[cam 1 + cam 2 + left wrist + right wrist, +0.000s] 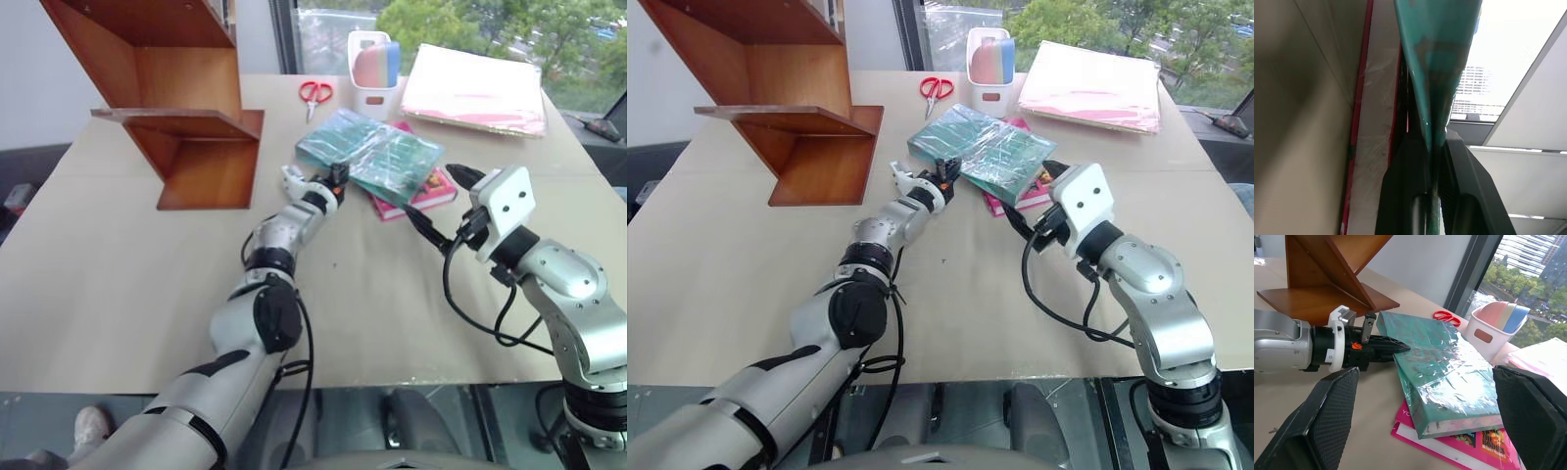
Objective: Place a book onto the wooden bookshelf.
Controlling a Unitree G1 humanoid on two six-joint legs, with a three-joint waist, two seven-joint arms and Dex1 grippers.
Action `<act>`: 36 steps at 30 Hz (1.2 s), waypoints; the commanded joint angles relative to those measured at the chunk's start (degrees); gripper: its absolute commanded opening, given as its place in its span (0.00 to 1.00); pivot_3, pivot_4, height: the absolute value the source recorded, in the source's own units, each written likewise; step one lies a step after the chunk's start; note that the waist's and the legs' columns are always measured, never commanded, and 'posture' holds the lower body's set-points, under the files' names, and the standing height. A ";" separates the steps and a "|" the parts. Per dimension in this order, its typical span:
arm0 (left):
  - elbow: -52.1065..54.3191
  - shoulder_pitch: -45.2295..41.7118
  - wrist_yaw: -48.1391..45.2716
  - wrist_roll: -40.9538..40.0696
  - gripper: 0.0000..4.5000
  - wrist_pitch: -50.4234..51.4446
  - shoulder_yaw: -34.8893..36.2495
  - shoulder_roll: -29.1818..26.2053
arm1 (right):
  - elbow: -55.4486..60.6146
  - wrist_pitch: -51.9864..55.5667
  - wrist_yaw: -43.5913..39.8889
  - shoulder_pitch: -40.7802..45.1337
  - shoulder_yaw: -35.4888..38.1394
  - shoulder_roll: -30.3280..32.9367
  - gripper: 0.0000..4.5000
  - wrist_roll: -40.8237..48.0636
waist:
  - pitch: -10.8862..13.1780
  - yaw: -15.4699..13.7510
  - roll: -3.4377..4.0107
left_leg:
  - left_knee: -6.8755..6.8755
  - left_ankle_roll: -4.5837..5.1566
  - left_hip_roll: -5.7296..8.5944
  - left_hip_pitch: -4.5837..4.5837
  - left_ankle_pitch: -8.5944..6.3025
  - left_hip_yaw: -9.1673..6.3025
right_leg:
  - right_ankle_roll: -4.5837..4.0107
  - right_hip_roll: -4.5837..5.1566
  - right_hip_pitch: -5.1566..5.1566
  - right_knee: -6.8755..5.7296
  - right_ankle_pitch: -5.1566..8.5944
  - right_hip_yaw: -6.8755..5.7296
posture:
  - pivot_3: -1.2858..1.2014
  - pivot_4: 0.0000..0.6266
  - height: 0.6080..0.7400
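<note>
Book [1442,377], thick and teal under glossy plastic wrap, lies on the pink book [1469,443] mid-table, well apart from the wooden bookshelf [191,117]. My left gripper [1393,346] has its fingers pinched on the cover's near edge, which my left wrist view shows wedged between them. My right gripper [1425,423] hangs just short of the book, fingers spread wide and empty. I judge it heavy and stiff, and the wrap slippery; a thin edge pinch may slide, so I'd want the right fingers around the spine.
</note>
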State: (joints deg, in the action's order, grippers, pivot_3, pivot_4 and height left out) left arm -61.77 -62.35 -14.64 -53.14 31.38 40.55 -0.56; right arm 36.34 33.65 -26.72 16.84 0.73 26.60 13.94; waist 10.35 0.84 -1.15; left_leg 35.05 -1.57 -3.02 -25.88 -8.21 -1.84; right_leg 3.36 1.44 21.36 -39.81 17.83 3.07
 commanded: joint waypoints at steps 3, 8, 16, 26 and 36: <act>8.17 3.34 2.05 -2.50 0.00 8.68 0.05 -1.44 | 0.51 -1.78 1.43 1.46 0.23 -0.67 1.00 -0.38 | 0.00 0.17 0.00 | 0.00 0.00 -0.01 -0.01 0.00 0.00 | 0.00 0.00 0.00 0.00 0.00 0.00 | 0.52 0.24 1.00; 31.35 9.09 -4.72 -4.68 0.00 20.89 -8.73 -2.98 | 0.30 -2.96 1.93 -0.03 1.34 -1.28 1.00 -0.08 | 0.04 0.53 0.00 | -0.13 -0.03 -0.03 -0.04 0.02 0.01 | -0.01 0.00 0.08 0.00 0.00 0.03 | 0.52 0.24 1.00; 63.16 13.56 -35.72 22.31 0.00 -1.26 -42.91 -25.94 | 7.03 -8.06 -0.21 -9.69 8.75 -0.74 1.00 4.39 | 0.03 -0.17 0.03 | -0.32 -0.36 -0.01 -0.17 0.21 0.03 | -0.04 0.02 0.22 0.11 -0.01 0.01 | 0.52 0.24 1.00; 60.17 -2.66 -42.51 45.17 0.00 -27.40 -46.72 -42.39 | 2.57 -14.58 1.11 -11.59 13.82 -0.23 1.00 3.89 | 0.07 0.24 0.00 | -0.52 -0.15 -0.05 0.01 0.12 0.24 | -0.04 -0.03 0.25 0.23 0.01 0.31 | 0.52 0.24 1.00; 55.47 -15.75 -59.16 52.38 0.00 -19.97 -48.96 -61.74 | -10.36 -21.79 -2.49 -2.57 10.83 1.83 1.00 1.80 | 0.28 1.24 -0.02 | -0.70 -0.13 -0.08 -0.03 0.10 0.29 | -0.08 -0.03 0.36 0.29 0.10 0.27 | 0.52 0.24 1.00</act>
State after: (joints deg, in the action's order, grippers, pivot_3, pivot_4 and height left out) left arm -5.65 -76.46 -71.76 -3.12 11.92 -8.62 -60.11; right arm 26.49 14.18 -27.98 13.05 11.47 27.68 15.66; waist 10.63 2.08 -1.17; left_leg 34.32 -1.70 -3.10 -25.88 -8.12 -1.56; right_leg 3.27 1.40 21.72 -39.52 17.93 3.33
